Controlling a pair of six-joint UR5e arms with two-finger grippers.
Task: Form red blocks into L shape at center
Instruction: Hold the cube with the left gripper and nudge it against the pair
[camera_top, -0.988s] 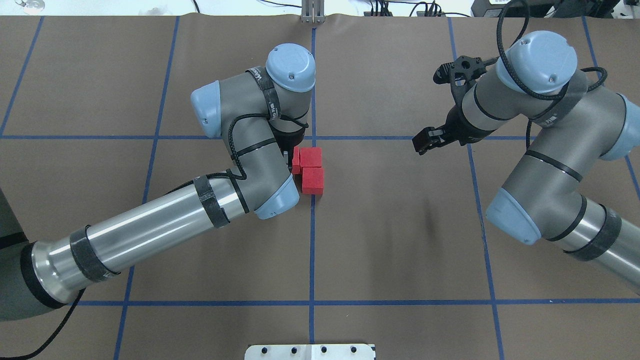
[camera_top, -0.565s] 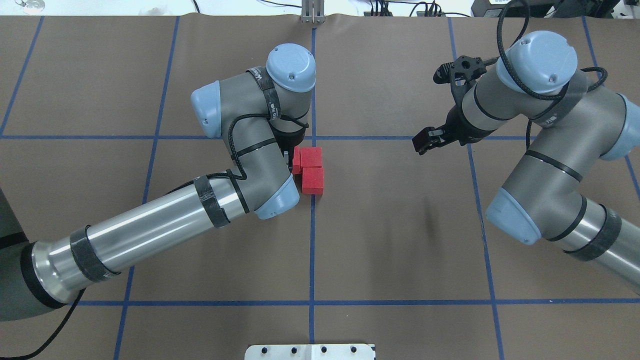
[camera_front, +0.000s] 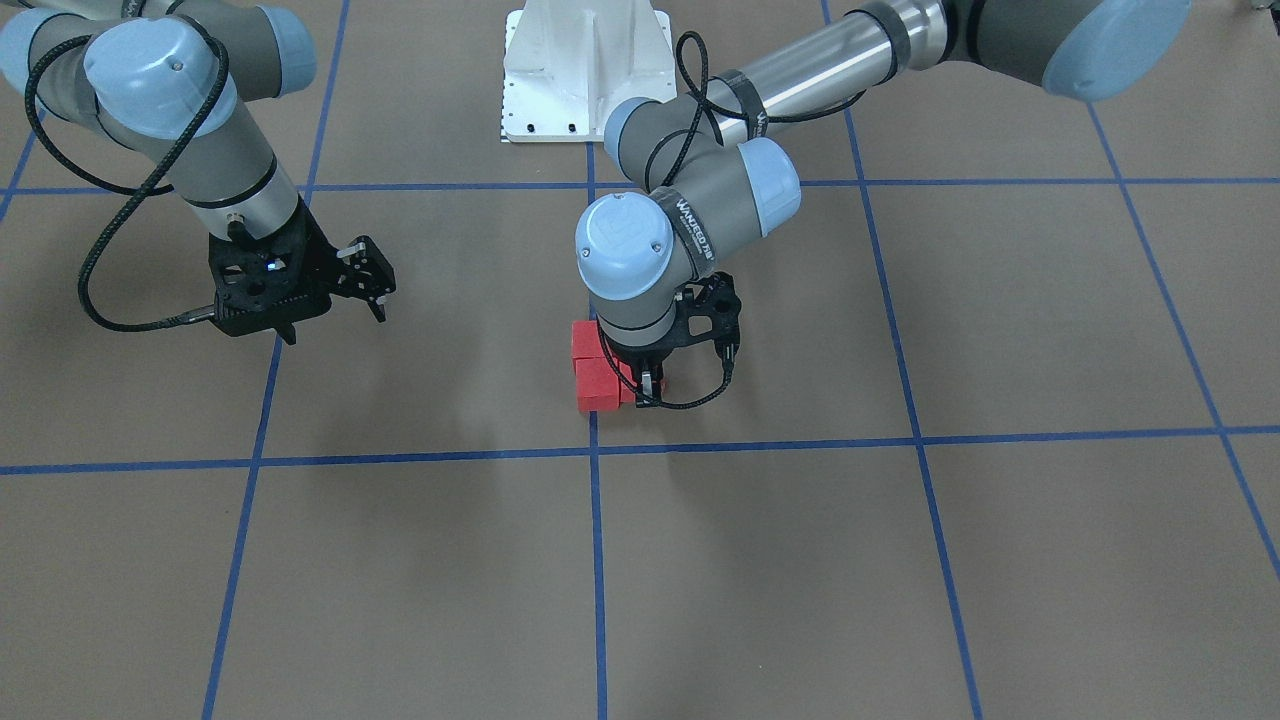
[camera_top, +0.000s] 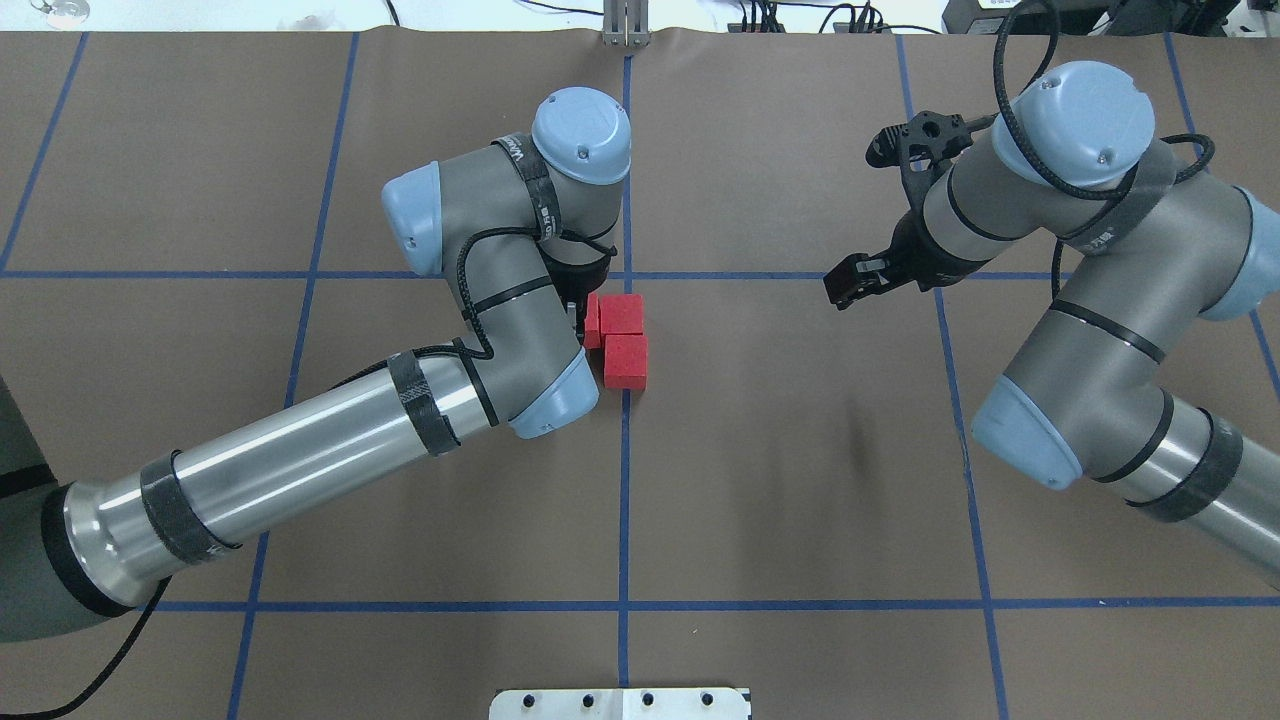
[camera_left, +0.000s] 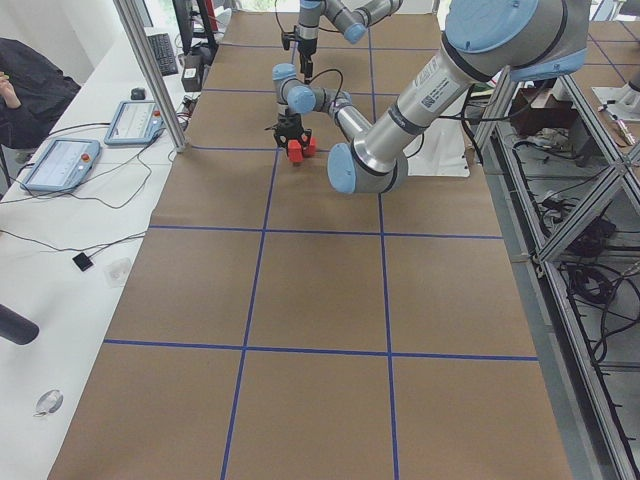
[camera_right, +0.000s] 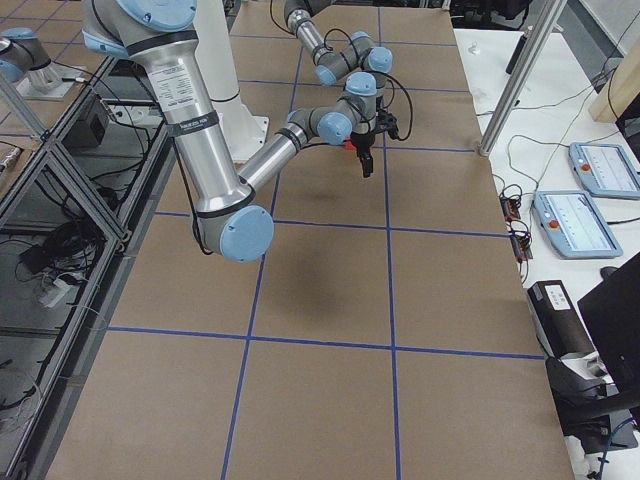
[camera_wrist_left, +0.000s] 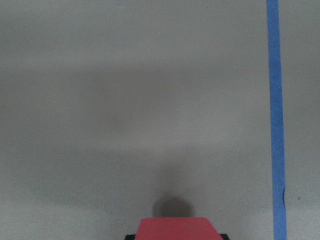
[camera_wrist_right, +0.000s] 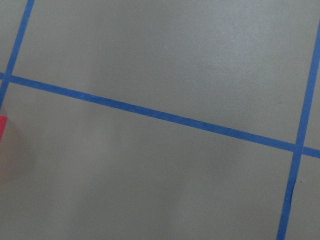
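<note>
Three small matte red cubes (camera_top: 626, 360) sat bunched at the centre of the brown matte floor (camera_top: 680, 320), just on the robot's side of where the thin blue tape lines (camera_top: 700, 275) crossed. Two lay free, one behind the other along the middle line and seemingly touching. The third cube (camera_top: 592, 320), tucked against the farther one's side, was mostly hidden beneath the left gripper (camera_front: 645, 388). The left wrist view showed red between dark fingers flush at both edges, so that pincer looked clenched on the third cube, low at the floor. The right gripper (camera_front: 365, 280) hung well apart, fingers spread and empty.

The L looked all but made, so the danger lay in letting go. Spreading fingers could nudge a neighbouring cube if one finger stood in the seam; which way they straddled, I could not tell. A pad clinging on the lift would drag the third cube out of line, and a sideways retreat might sweep the corner off centre.
</note>
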